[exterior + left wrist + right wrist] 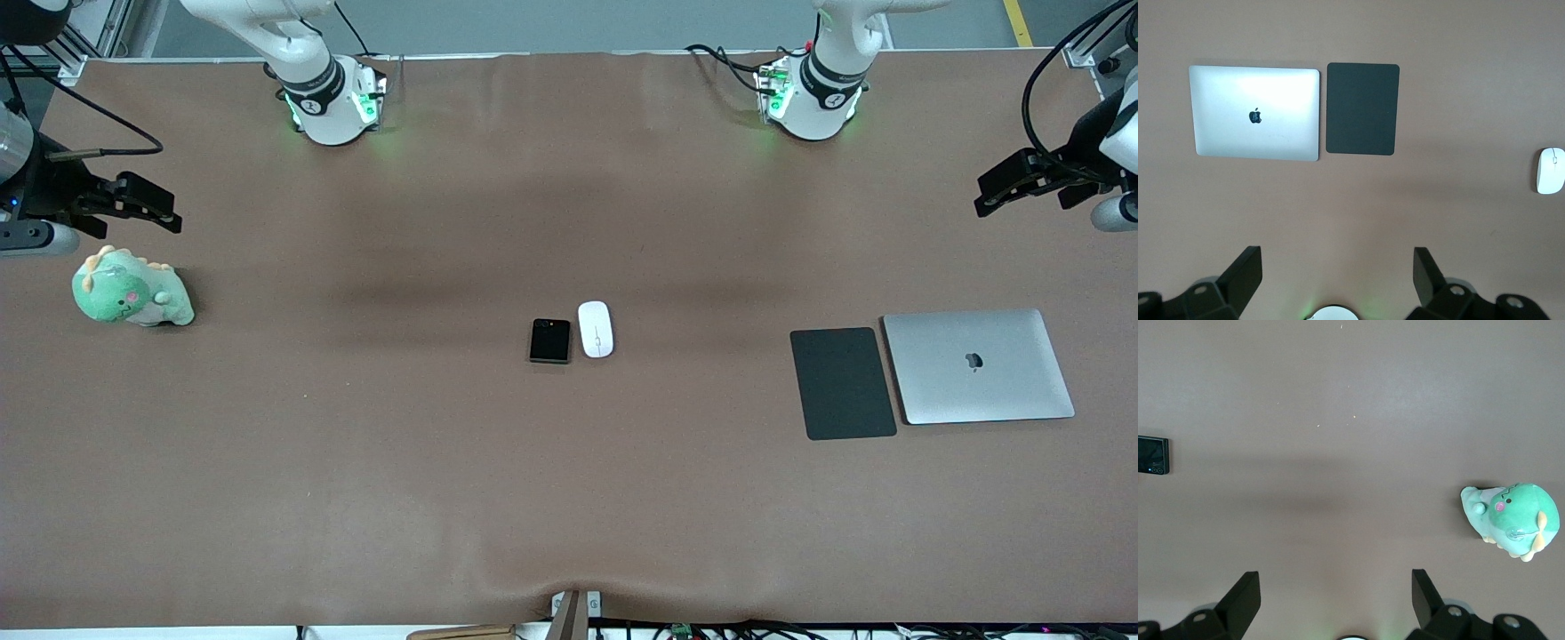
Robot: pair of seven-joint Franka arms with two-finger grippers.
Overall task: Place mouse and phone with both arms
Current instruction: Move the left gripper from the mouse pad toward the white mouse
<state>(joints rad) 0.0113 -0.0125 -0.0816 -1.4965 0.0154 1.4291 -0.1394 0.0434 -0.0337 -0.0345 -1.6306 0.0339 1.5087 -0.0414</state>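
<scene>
The white mouse (596, 329) and the black folded phone (550, 340) lie side by side at the table's middle, the phone toward the right arm's end. The mouse shows at the edge of the left wrist view (1549, 171); the phone shows at the edge of the right wrist view (1153, 465). My left gripper (989, 194) is open and empty, held high over the left arm's end of the table. My right gripper (164, 213) is open and empty, held high over the right arm's end, above a green plush toy. Both arms wait.
A matte black pad (842, 382) and a closed silver laptop (978, 365) lie side by side toward the left arm's end. A green plush dinosaur (129, 290) sits toward the right arm's end. A brown mat (356, 462) covers the table.
</scene>
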